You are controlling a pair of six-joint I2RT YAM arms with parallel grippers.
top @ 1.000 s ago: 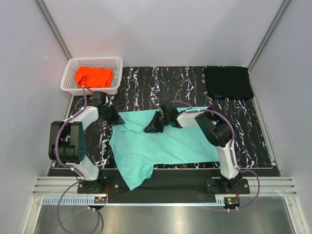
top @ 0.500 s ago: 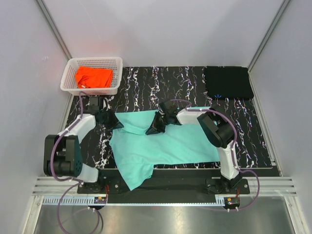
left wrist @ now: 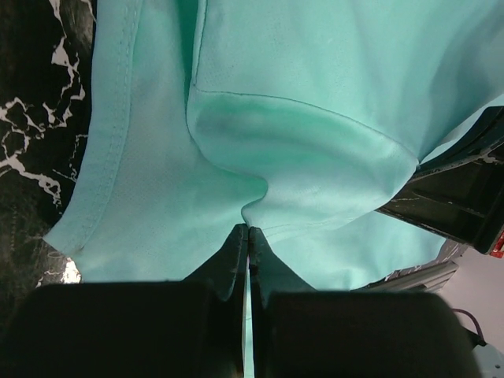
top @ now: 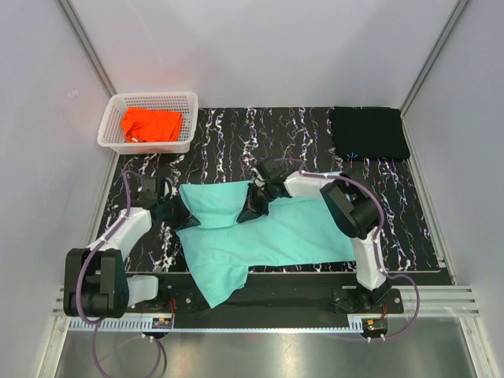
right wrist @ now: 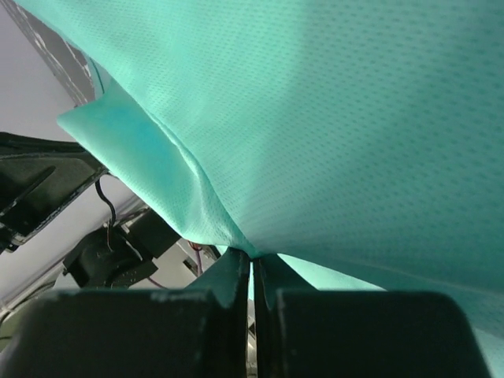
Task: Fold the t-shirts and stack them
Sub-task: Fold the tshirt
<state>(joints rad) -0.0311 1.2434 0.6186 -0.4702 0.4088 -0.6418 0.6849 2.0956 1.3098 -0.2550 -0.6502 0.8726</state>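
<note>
Grips a pinch of the mint-teal t-shirt (left wrist: 315,142) between the left fingers (left wrist: 228,260), pressed flat together, with cloth puckering out just past the tips. Does likewise with the right fingers (right wrist: 232,276): closed tight on a ridge of the same shirt, with fabric fanning away above them. Holds the left pinch by the shirt's left edge, well nearer than its far left corner, and the right pinch well in from its far edge, on the edge of the folded-over flap, with a band of cloth running between the two. Leaves the rest of the shirt spread on the desk (top: 236,130), with one near left corner draped over the near edge. Reaches the left arm low from the near left, elbow folded close to its base, forearm angled far and right. Bends the right arm up from the near right, elbow over the shirt's right side, forearm running left. Shows, well apart from both, the orange t-shirt (top: 151,124) in the white basket (top: 110,140) at the far left, and the black t-shirt (top: 368,132) flat at the desk's far right corner.
</note>
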